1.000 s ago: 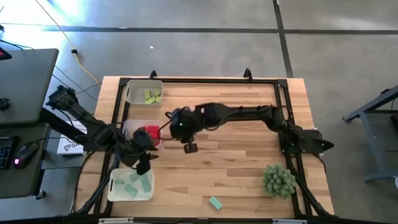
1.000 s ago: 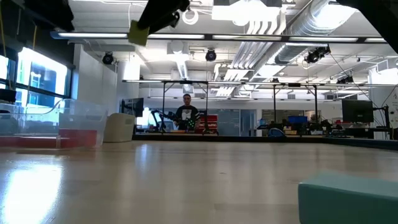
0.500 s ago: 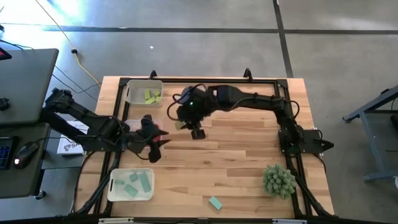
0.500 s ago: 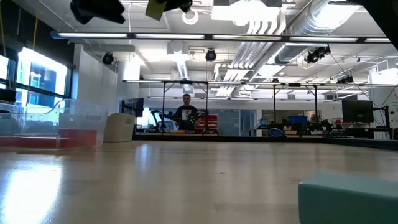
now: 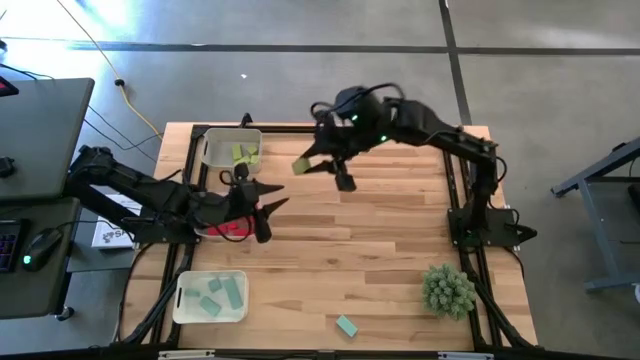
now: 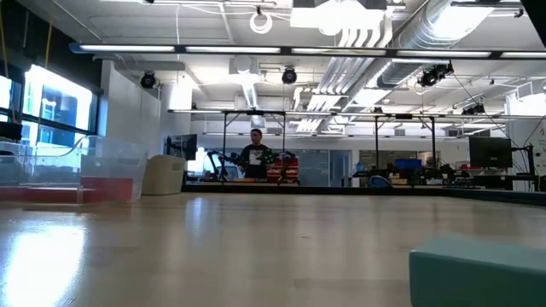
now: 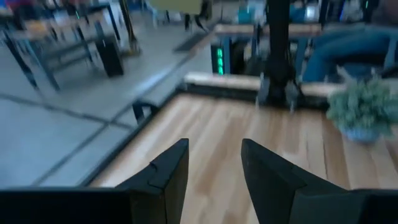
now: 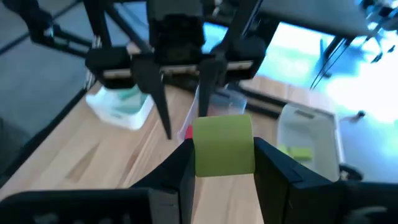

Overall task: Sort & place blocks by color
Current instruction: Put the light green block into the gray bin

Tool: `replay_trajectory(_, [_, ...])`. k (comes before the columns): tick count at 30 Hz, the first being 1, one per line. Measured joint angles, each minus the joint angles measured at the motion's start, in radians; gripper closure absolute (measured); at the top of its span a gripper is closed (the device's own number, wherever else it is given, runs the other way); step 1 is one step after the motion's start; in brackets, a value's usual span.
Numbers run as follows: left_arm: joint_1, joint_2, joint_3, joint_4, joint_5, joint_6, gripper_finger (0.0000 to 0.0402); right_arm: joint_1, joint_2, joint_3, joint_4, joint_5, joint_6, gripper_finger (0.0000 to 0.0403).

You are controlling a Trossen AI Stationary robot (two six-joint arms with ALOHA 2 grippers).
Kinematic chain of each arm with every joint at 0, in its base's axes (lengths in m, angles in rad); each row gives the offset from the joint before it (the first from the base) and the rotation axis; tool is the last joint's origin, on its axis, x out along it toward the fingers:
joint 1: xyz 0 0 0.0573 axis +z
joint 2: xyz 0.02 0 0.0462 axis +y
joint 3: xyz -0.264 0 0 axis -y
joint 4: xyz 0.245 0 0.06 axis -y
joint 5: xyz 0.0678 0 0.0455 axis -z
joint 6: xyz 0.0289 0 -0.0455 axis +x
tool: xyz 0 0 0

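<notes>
The right gripper (image 5: 303, 166) is above the surface near its far edge, and its fingers (image 8: 273, 168) are closed on a yellow-green block (image 8: 224, 144). Just beside it, at the far left corner, a grey-white bin (image 5: 212, 152) holds yellow-green blocks (image 5: 245, 154). The left gripper (image 5: 268, 204) is over the red bin (image 5: 228, 229) at the left edge, its fingers half open and holding nothing. A teal block (image 5: 346, 326) lies near the near edge, and a green plant ball (image 5: 448, 290) stands near the right corner.
</notes>
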Motion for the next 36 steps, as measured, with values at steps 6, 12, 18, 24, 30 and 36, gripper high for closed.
replay_trajectory(6, [0.046, 0.0, 0.0, 0.229, 0.003, 0.194, 0.0264, -0.039, -0.045, 0.0, 0.077, -0.066, 0.006, 0.0299])
replay_trajectory(12, [0.124, 0.0, 0.0, 0.423, 0.074, 0.359, 0.0264, -0.063, -0.049, 0.0, 0.15, -0.14, 0.022, 0.0299])
replay_trajectory(18, [0.239, -0.035, 0.0, 0.466, 0.245, 0.361, 0.0264, -0.093, -0.049, 0.0, 0.245, -0.235, 0.039, 0.0299])
replay_trajectory(24, [0.335, -0.075, 0.0, 0.507, 0.459, 0.339, 0.0264, -0.123, -0.049, 0.0, 0.31, -0.281, 0.072, 0.0299])
replay_trajectory(30, [0.391, -0.081, 0.0, 0.584, 0.572, 0.335, 0.0264, -0.128, -0.046, 0.0, 0.335, -0.281, 0.1, 0.0299])
replay_trajectory(36, [0.452, -0.081, 0.0, 0.589, 0.582, 0.255, 0.0263, -0.128, -0.045, 0.0, 0.342, -0.266, 0.134, 0.0299])
